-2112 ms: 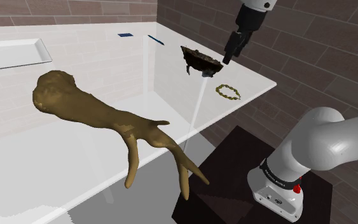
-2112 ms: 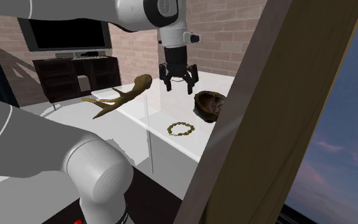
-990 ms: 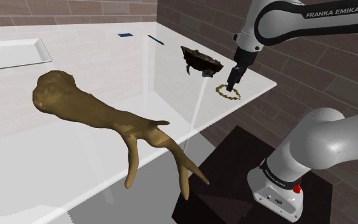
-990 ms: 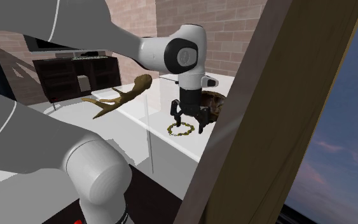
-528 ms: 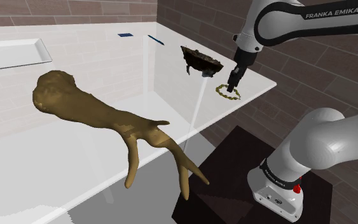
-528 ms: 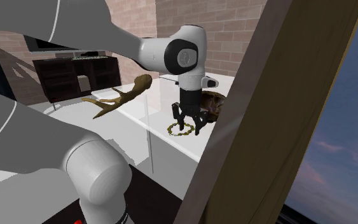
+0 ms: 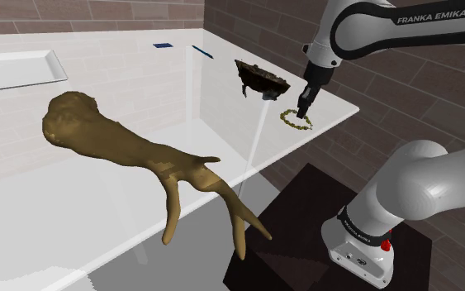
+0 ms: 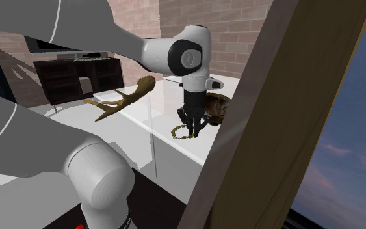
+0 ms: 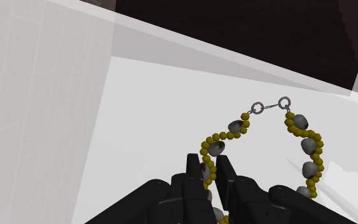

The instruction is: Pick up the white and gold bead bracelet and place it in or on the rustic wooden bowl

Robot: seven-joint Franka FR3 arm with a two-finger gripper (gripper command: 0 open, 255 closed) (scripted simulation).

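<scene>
The bracelet (image 9: 308, 146), gold beads with grey-white stones and a ring clasp, lies flat on the white table near its corner. My gripper (image 9: 209, 168) points down at it and is shut on one side of the loop, with the bead strand pinched between the two black fingers (image 9: 192, 170). From the shoulder camera the gripper (image 7: 301, 112) stands on the bracelet (image 7: 296, 121). The dark brown bowl (image 7: 261, 78) sits just beyond, tipped on its side. Seen from the second exterior camera, the gripper (image 8: 190, 133) is down over the bracelet (image 8: 180, 133), with the bowl (image 8: 216, 108) right behind.
A large brown branched piece of wood (image 7: 131, 153) lies across the middle of the table. A white tray (image 7: 16, 69) sits at the far left, and two small blue items (image 7: 164, 45) lie at the back. The table edge (image 7: 329, 124) runs close beside the bracelet. A wooden post (image 8: 266, 117) stands in the foreground.
The fingers have drawn together from wide open onto the bracelet's strand. The arm has come down to the bracelet, and the bracelet still lies on the table.
</scene>
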